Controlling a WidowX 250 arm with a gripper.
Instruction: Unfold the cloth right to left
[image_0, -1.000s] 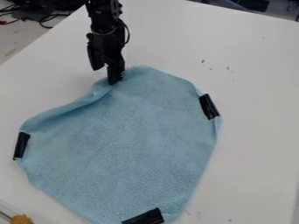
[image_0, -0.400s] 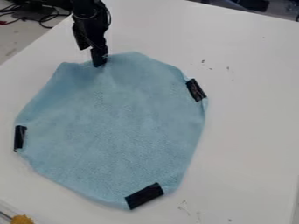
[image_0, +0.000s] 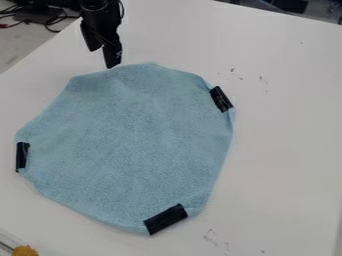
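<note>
One light blue, soft-looking fabric cloth (image_0: 133, 135) lies spread on the white, smooth-topped counter (image_0: 287, 150), taking up the middle and left of the camera view. Its outline is uneven and rounded, with blunt corners, and its surface is mostly flat, with soft ripples near the upper edge. Three black, strip-like patches sit at its rim: one at the upper right (image_0: 222, 99), one at the left (image_0: 23, 156) and one at the bottom, right of the middle (image_0: 165, 219).

The black end effector (image_0: 109, 59) points downward at the cloth's upper edge, left of that edge's middle, with its tip right by the fabric; whether it touches, I cannot tell. Nor can I tell whether the end effector is apart or together.

Small dark marks (image_0: 232, 70) dot the counter to the right of the cloth. A lumpy orange-yellow thing (image_0: 25, 250) shows at the lower left corner. Dark cables (image_0: 50, 21) lie beyond the counter at the upper left.
</note>
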